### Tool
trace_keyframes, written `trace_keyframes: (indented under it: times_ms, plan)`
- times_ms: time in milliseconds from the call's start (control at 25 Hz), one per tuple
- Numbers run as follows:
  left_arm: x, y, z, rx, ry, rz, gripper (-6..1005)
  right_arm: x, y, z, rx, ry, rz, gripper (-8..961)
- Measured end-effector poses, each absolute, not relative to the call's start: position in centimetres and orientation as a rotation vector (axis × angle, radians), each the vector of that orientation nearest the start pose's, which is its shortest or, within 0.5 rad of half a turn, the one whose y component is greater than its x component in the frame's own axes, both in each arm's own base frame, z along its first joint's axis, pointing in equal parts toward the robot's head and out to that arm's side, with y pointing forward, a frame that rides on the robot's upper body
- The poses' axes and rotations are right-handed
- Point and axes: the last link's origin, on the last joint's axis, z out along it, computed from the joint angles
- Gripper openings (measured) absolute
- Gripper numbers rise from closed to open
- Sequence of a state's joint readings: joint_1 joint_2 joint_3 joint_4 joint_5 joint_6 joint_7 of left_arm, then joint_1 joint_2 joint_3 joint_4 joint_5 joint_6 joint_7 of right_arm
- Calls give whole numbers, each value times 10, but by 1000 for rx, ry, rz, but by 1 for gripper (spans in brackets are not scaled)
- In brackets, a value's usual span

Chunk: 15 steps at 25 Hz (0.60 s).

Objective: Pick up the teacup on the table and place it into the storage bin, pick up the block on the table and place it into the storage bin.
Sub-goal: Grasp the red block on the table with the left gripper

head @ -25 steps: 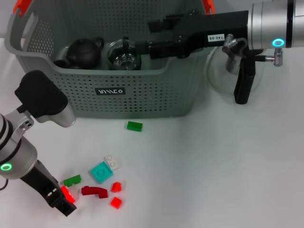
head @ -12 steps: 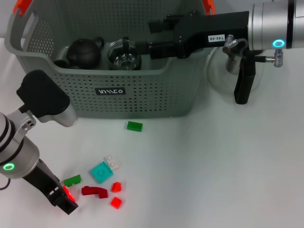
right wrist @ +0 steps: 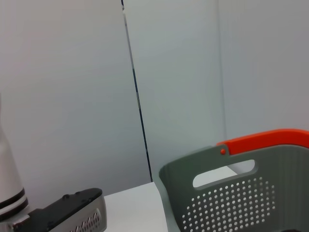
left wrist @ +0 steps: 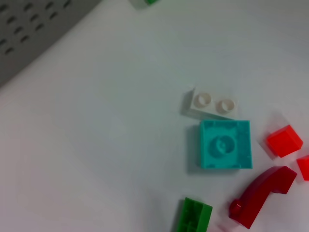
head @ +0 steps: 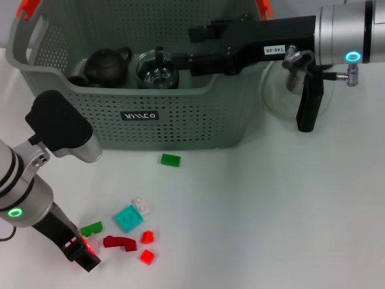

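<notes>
The grey storage bin (head: 120,96) stands at the back of the table, and its orange handle also shows in the right wrist view (right wrist: 260,140). Inside it a clear glass teacup (head: 157,72) sits beside a dark teapot (head: 107,66). My right gripper (head: 187,46) hovers open over the bin's right half with nothing between its fingers. Down at table level on the front left, my left gripper (head: 83,256) has a bright red block (head: 82,246) at its tip. Loose blocks lie beside it: green (head: 91,229), teal (head: 128,218), white (head: 142,206) and dark red curved (head: 120,243).
A glass pitcher (head: 283,96) with a black handle stands right of the bin. Another green block (head: 170,159) lies just in front of the bin. Two small red blocks (head: 147,236) lie near the curved one. The left wrist view shows the teal block (left wrist: 225,144) and white block (left wrist: 210,103).
My left arm's upper part has shifted slightly right and down, while its gripper stays at the red block. The right arm has not moved.
</notes>
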State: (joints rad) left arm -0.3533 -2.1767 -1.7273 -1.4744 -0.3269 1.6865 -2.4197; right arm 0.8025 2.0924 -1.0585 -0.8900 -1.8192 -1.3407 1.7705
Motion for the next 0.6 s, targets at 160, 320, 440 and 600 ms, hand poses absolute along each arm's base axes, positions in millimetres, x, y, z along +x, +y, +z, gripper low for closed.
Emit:
trace_keyframes:
  times_ms: [160,320,440,600]
  plan:
    - [-243,287,-8,-2573,-963,809,793,97,406,-9,-2832,391,706,777]
    - [-244,288,-8,-2561,-949,823,787,97,406,-9,-2832,391,706,777]
    - [-244,288,-9,-2560,-944,822,782,98,406,-9,-2831,393,706,777]
    - [-244,287,-10,-2560,-943,825,777,98,406,-9,-2831,394,705,777]
